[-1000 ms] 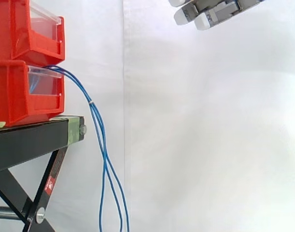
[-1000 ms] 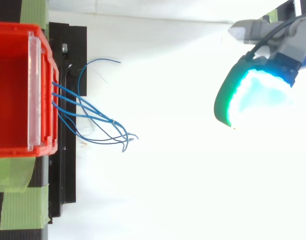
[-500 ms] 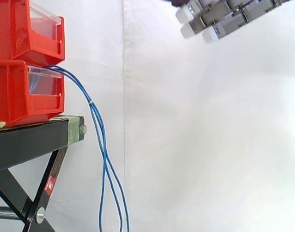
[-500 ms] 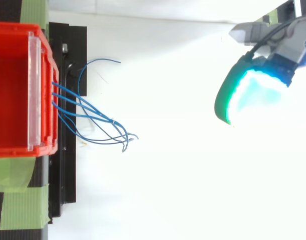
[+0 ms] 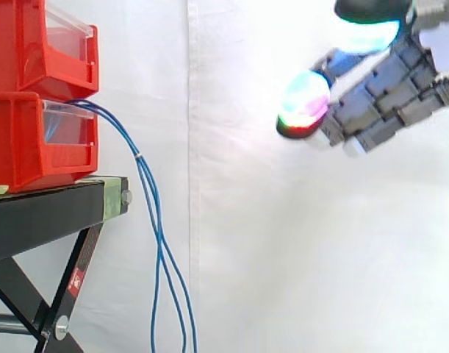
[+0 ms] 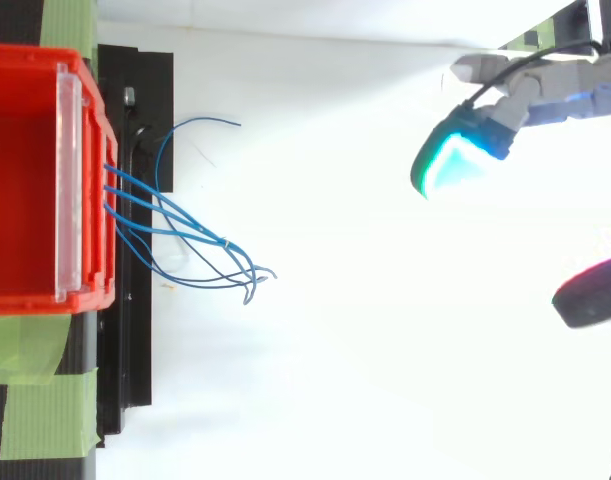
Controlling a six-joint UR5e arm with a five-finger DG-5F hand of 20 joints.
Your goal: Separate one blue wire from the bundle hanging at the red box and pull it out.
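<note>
A bundle of thin blue wires (image 5: 154, 213) comes out of the lower red box (image 5: 33, 143) and hangs down past the black stand (image 5: 48, 209). From above, the blue wires (image 6: 185, 225) fan out from the red box (image 6: 35, 180) and meet at a small tie. My hand (image 5: 378, 103) hovers high at the right, well apart from the wires, fingers straight and spread, holding nothing. Its glowing fingertips (image 6: 450, 165) point toward the box.
A second red bin (image 5: 40, 48) is stacked on the lower one. Green tape (image 6: 40, 395) marks the stand's top. A white curtain (image 5: 283, 257) hangs behind, with open space between hand and wires.
The hand has come lower and turned, so its glowing pads now face the side camera. From above, the fingers have spread apart. The wires have not moved.
</note>
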